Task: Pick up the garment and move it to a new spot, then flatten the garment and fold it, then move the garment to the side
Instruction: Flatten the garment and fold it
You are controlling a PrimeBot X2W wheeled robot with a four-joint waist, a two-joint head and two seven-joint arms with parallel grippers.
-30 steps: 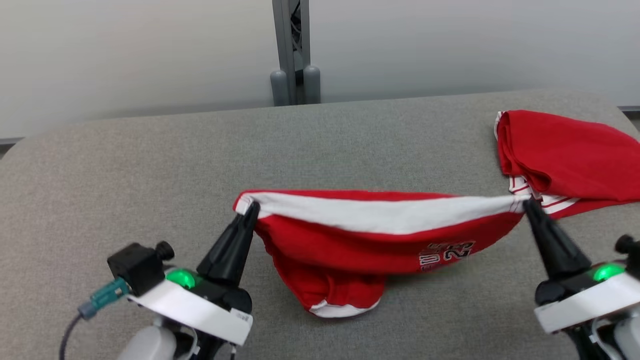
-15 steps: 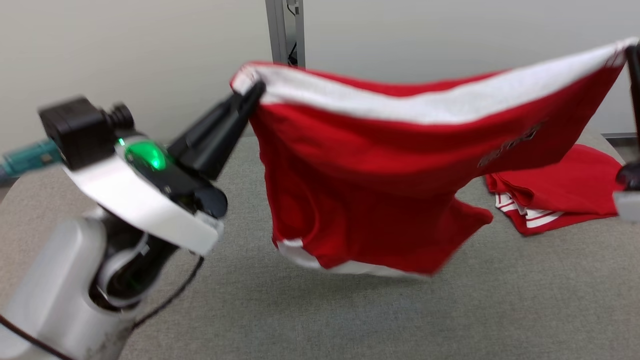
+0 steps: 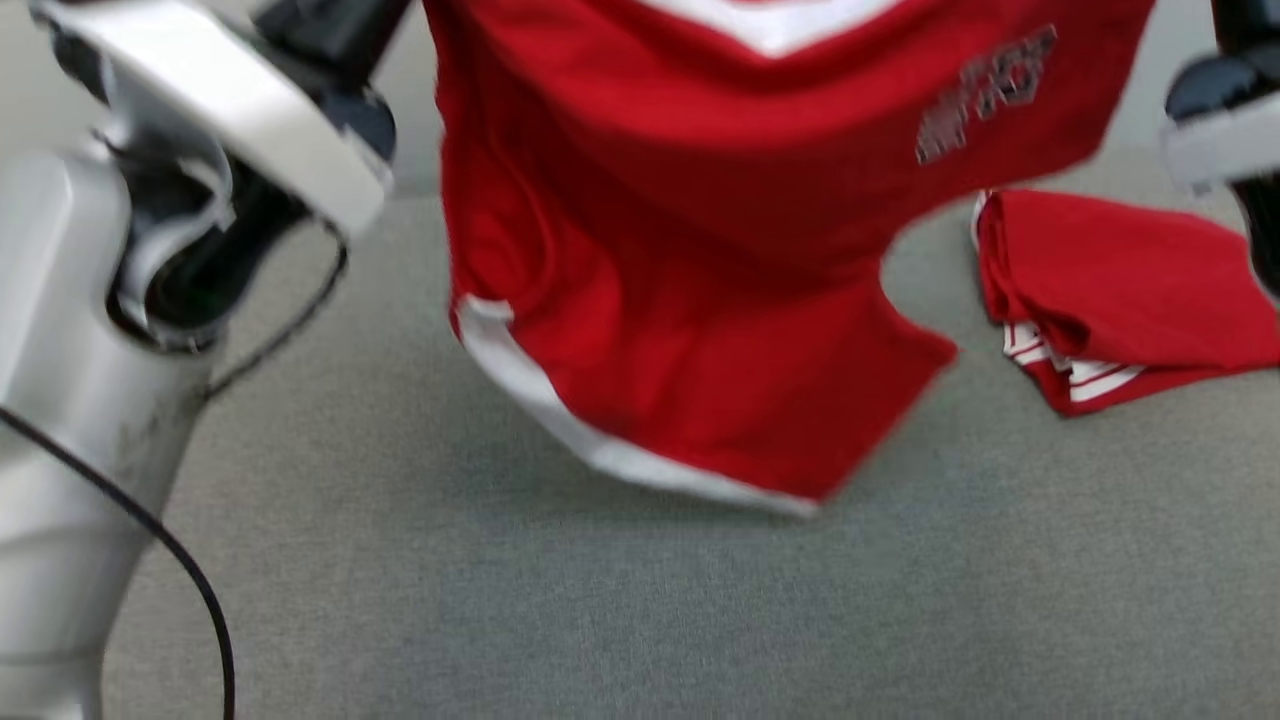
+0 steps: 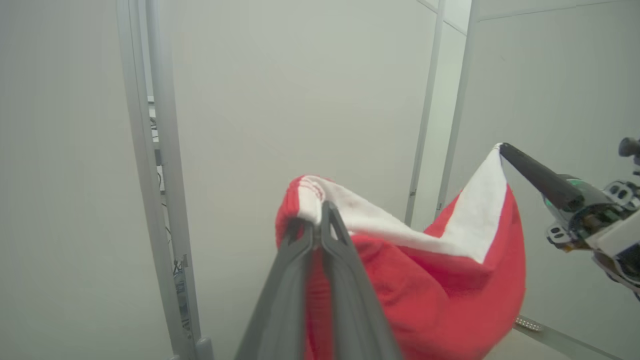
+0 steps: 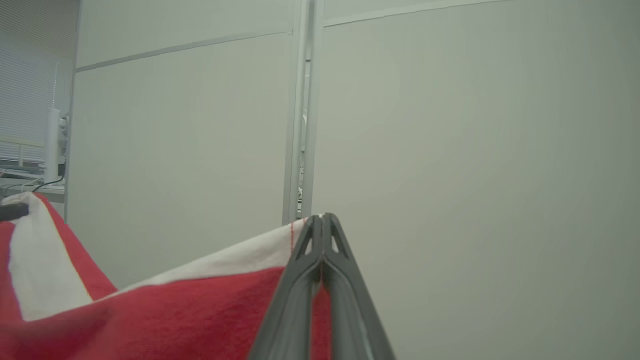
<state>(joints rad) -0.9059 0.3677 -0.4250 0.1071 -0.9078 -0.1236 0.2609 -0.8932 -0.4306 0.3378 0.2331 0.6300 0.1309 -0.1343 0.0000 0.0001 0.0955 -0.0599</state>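
The left gripper (image 4: 316, 222) pinches one white corner of the red garment (image 3: 700, 330). The garment hangs in the air over the grey table (image 3: 600, 620). The right gripper (image 5: 322, 222) pinches its other corner. Another red cloth (image 3: 1130, 290) lies on the table, far right.

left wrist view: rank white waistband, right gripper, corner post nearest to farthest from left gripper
1. white waistband, pinched in the left gripper
2. right gripper, across at the right, holding the other end
3. corner post, behind on the far wall
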